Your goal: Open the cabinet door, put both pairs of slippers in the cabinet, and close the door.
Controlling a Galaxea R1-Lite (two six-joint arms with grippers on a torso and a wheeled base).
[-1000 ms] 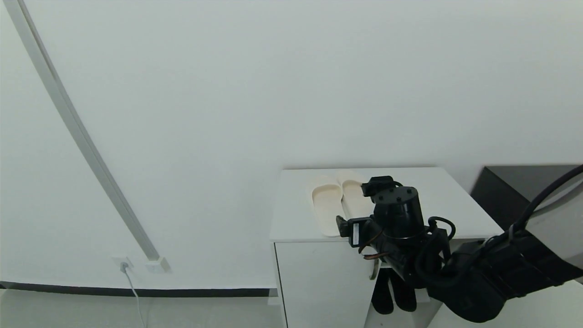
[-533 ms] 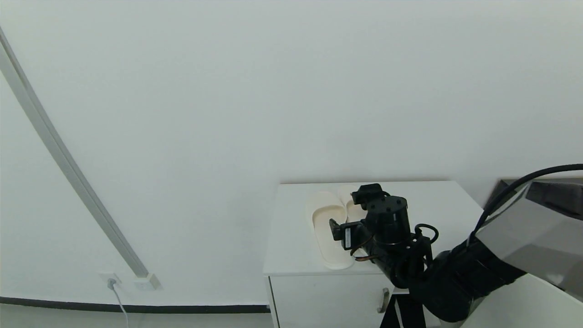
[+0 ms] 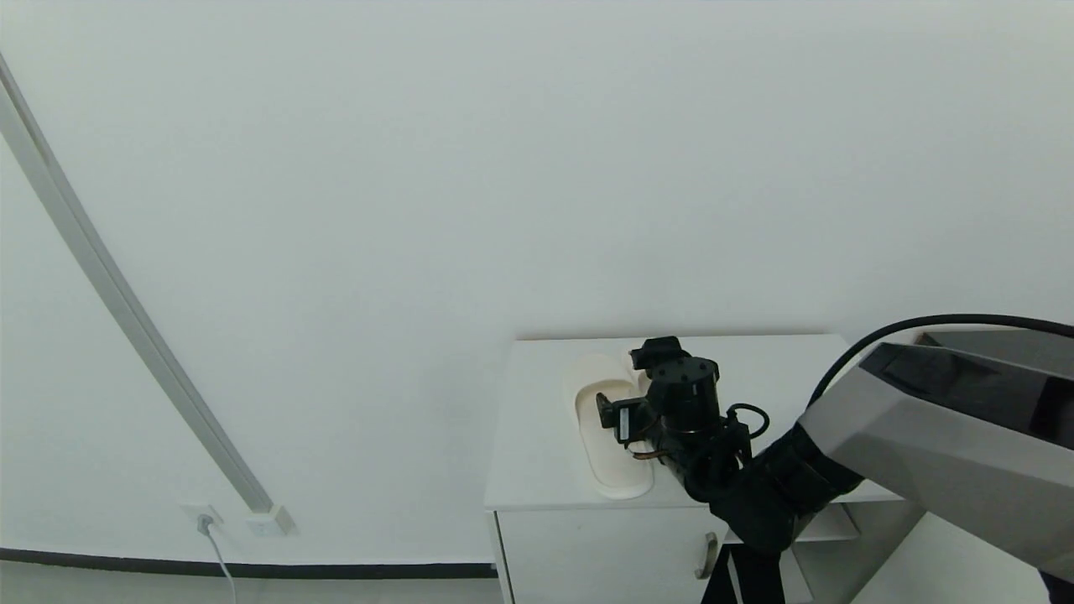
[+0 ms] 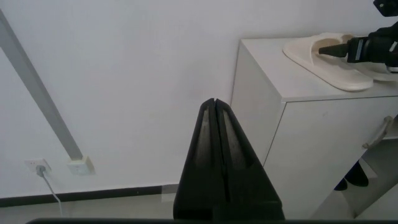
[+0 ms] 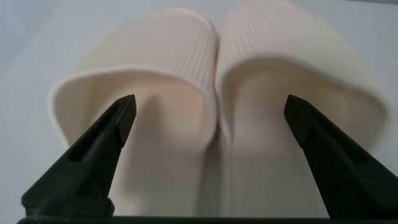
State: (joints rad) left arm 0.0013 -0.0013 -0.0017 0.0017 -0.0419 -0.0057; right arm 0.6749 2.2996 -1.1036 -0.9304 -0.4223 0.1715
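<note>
A pair of cream slippers [image 3: 608, 436] lies side by side on top of the white cabinet [image 3: 537, 436]. In the right wrist view the two straps [image 5: 214, 68] sit close ahead, and my right gripper [image 5: 210, 109] is open, one finger pointing into each slipper's mouth. From the left wrist view the right gripper [image 4: 339, 48] reaches into the cream slippers [image 4: 323, 59]. A black pair [image 4: 356, 175] stands inside the cabinet, whose right side is open. My left gripper [image 4: 215, 106] is shut on nothing, low and to the left of the cabinet [image 4: 311, 130].
The cabinet's left door [image 3: 604, 558] is shut, with a metal handle [image 3: 711, 554] at its edge. A wall socket [image 3: 204, 522] with a cord and a slanted grey trunking [image 3: 126, 302] are on the wall to the left. Floor lies free left of the cabinet.
The head camera shifted early on. Since then my right arm has moved left and farther over the cabinet top, bringing its gripper onto the cream slippers.
</note>
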